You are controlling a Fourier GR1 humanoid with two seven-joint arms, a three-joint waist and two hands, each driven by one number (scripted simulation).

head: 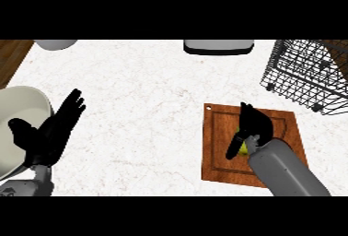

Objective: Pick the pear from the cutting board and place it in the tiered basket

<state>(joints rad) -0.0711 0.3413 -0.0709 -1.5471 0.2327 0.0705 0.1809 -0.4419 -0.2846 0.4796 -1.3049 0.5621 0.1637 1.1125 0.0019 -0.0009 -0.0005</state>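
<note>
A brown wooden cutting board [221,168] lies on the white counter at the lower right. On it lies the yellow-green pear [243,148], of which only a small patch shows. My right hand [257,125] lies over the pear, fingers stretched toward the far edge of the board and thumb down at the pear's left side. The pear still rests on the board. A black wire tiered basket [304,73] stands at the upper right, beyond the board. My left hand [49,131] rests open at the far left, fingers up.
A large white bowl [20,108] sits at the left edge, partly behind my left hand. A white round object [55,44] and a white and black appliance [219,46] stand along the far edge. Brown wood shows at the upper left corner.
</note>
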